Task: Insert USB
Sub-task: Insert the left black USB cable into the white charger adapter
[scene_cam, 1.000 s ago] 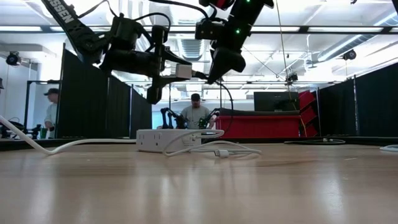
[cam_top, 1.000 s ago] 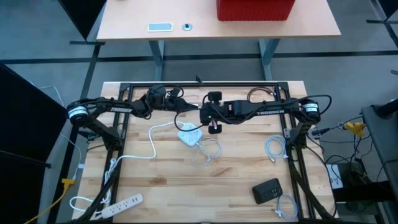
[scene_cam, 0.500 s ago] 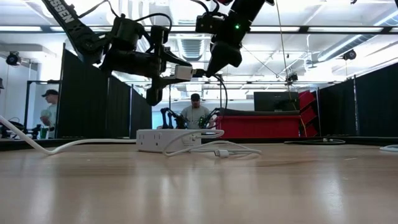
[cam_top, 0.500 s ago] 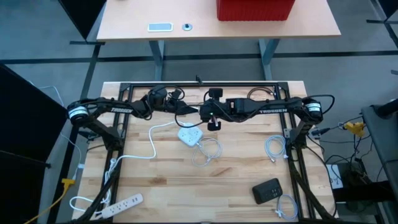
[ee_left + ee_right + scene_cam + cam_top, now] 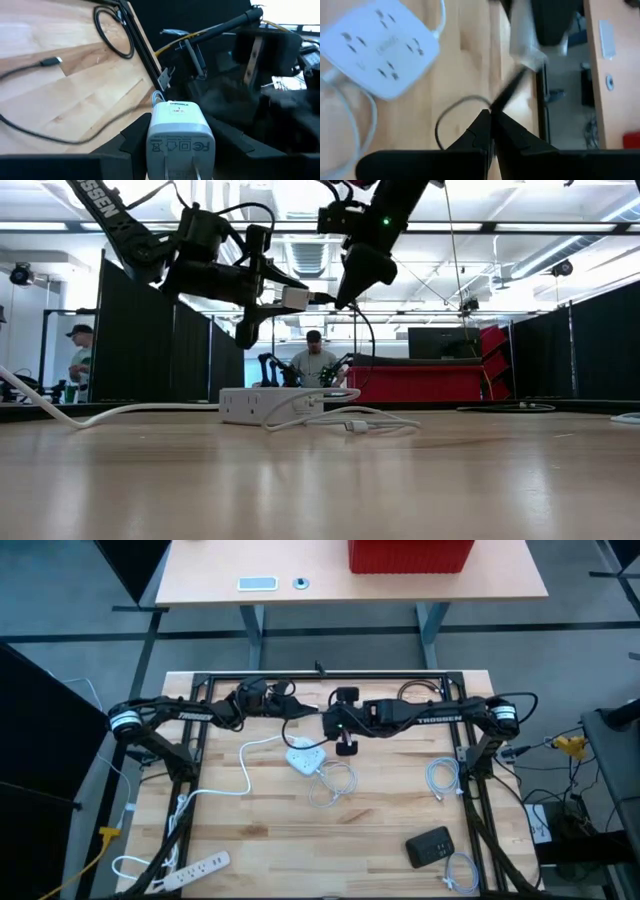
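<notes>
A white USB wall charger (image 5: 181,132) is in the air over the table's far middle, in my left gripper (image 5: 280,705), which is shut on it. The charger's two prongs point back at the left wrist camera. My right gripper (image 5: 335,724) is just to its right, shut on a thin black cable (image 5: 509,89). The cable runs straight from its fingertips to the charger (image 5: 525,37). Whether the cable's end sits in the charger's port, I cannot tell. In the low view the charger (image 5: 293,297) and both grippers hang high above a white power strip (image 5: 270,405). My left gripper (image 5: 181,125) pinches the charger's body between its two fingers, one finger (image 5: 134,136) on each side wall. It comes in level from the table's left. The charger is lifted clear of the table, its port face turned toward my right gripper. My right gripper (image 5: 491,115) pinches the black cable (image 5: 496,104) between its shut fingertips, a short way from the end at the charger. The fingers lie roughly along the cable, pointing toward the table's left. This short stretch is straight and lifted clear; the rest hangs below in a loop.
On the table below lie the white power strip (image 5: 305,756) and a coil of white cable (image 5: 335,783). Further off are a black device (image 5: 430,845), white cables (image 5: 440,780), a second power strip (image 5: 195,865) and the black frame (image 5: 320,677). People (image 5: 315,365) are behind the table.
My right gripper has risen a little beside the charger and then come back down to about its earlier height, shut on the cable throughout. The cable's hanging loop has swung with it.
</notes>
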